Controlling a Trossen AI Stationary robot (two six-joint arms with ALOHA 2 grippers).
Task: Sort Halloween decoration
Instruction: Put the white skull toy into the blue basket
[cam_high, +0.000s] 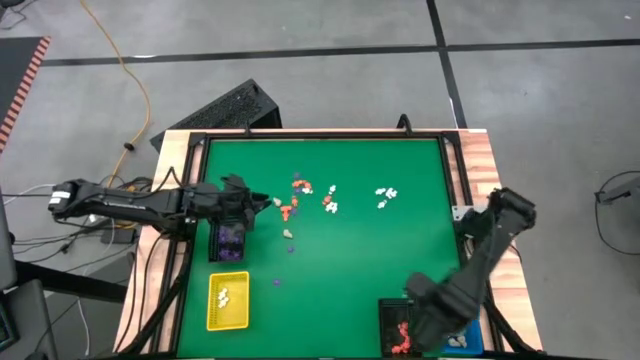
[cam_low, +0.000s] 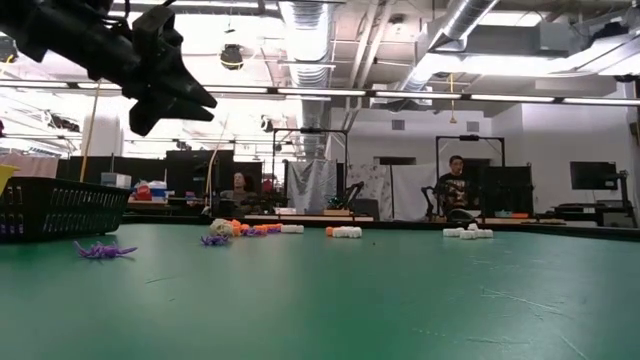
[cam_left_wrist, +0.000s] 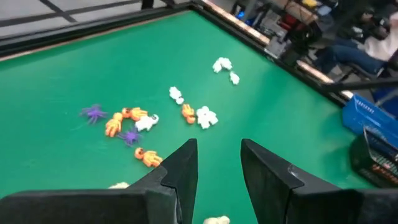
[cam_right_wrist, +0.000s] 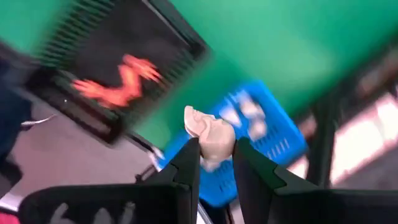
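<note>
— Left gripper (cam_high: 262, 201): parted, empty, hovering beside the scattered Halloween decoration (cam_high: 310, 197) mid-table. Near it, black tray of purple pieces (cam_high: 229, 240) and yellow tray (cam_high: 228, 300).

— Right gripper (cam_right_wrist: 216, 155): closed on a cream figurine (cam_right_wrist: 209, 135), above black tray (cam_high: 397, 325) and blue tray (cam_right_wrist: 252, 134). Drop-off step, probably; needs matching tray first.

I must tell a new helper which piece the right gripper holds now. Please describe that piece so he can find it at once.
Look at the near right corner of the green table, where the blue plastic tray sits beside the black tray. The right gripper hangs above them, shut on a small cream-beige figurine. Unlike the orange-red pieces in the black tray, it is pale and off the table.
</note>
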